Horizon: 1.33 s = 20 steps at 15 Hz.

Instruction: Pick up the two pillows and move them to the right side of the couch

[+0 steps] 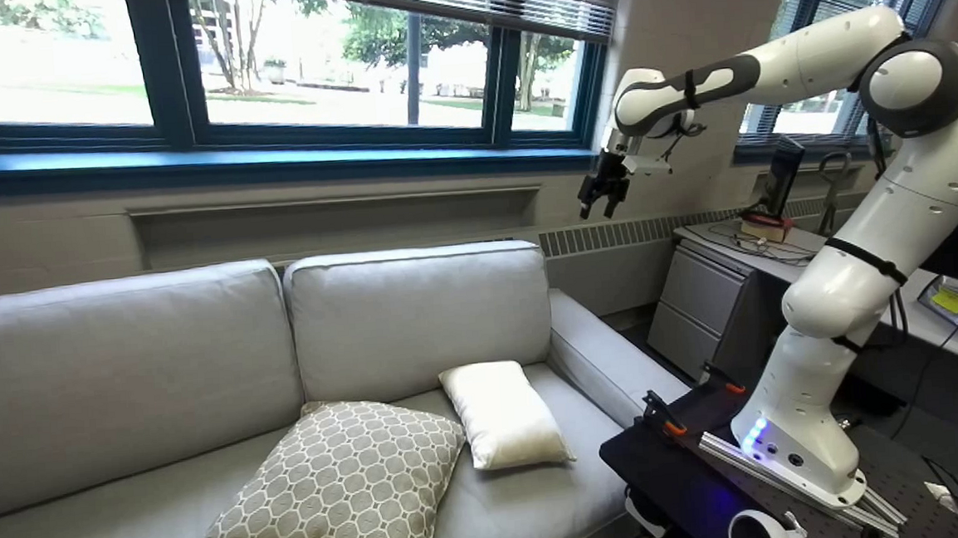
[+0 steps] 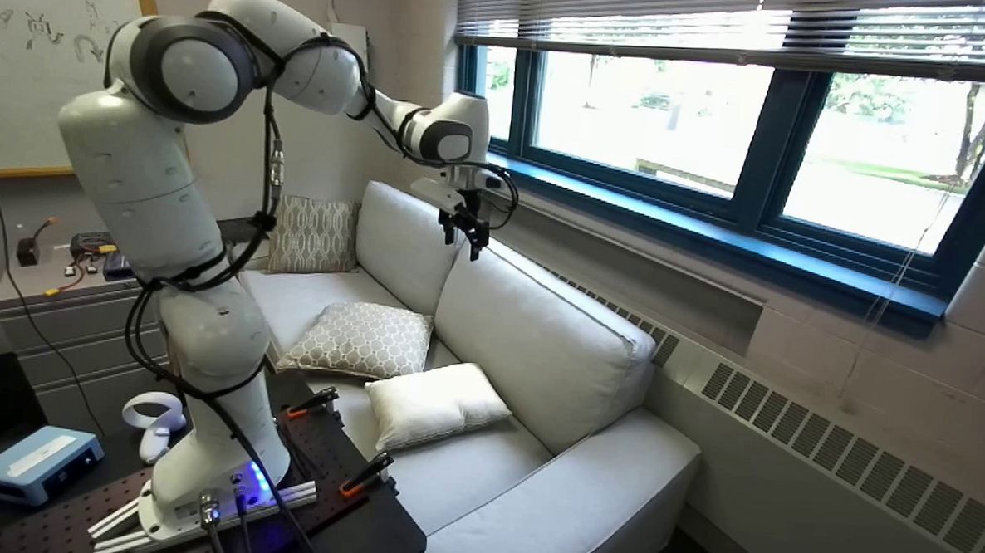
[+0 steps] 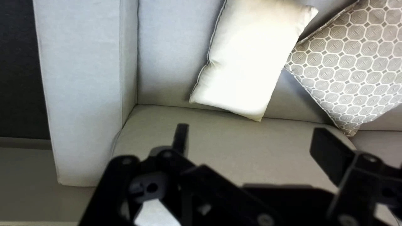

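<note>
The tan lattice-patterned pillow (image 1: 351, 485) lies on the seat of the couch (image 1: 119, 366); it also shows in an exterior view (image 2: 365, 337) and the wrist view (image 3: 351, 62). The smaller cream-white pillow (image 1: 505, 417) lies beside it, nearer the armrest, also visible in an exterior view (image 2: 437, 403) and the wrist view (image 3: 248, 59). My gripper (image 1: 598, 212) is open and empty, high above the couch's back cushions with its fingers pointing down. In the wrist view its spread fingers (image 3: 251, 135) frame a bare back cushion, apart from both pillows.
Another patterned cushion (image 2: 313, 234) stands at the couch's far end. The couch armrest (image 2: 566, 496) is beside the robot's black mounting table (image 2: 365, 520), which has clamps. The window sill (image 1: 273, 169) and radiator (image 1: 610, 234) run behind the couch. A desk (image 1: 777, 246) stands beyond the arm.
</note>
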Each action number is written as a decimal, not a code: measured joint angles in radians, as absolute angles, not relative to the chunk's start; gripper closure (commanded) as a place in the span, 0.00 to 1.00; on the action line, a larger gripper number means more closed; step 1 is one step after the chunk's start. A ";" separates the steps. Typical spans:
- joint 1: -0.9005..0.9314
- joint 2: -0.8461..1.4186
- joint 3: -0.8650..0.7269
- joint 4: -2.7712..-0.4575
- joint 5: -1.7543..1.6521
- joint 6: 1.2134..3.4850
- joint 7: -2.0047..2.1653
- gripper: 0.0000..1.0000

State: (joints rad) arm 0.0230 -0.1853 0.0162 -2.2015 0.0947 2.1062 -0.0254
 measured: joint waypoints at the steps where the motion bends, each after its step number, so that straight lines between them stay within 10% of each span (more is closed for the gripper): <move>1: 0.025 -0.150 0.016 -2.201 0.112 2.144 -0.032 0.00; 20: 0.025 0.313 0.106 -2.088 0.491 2.352 -0.150 0.00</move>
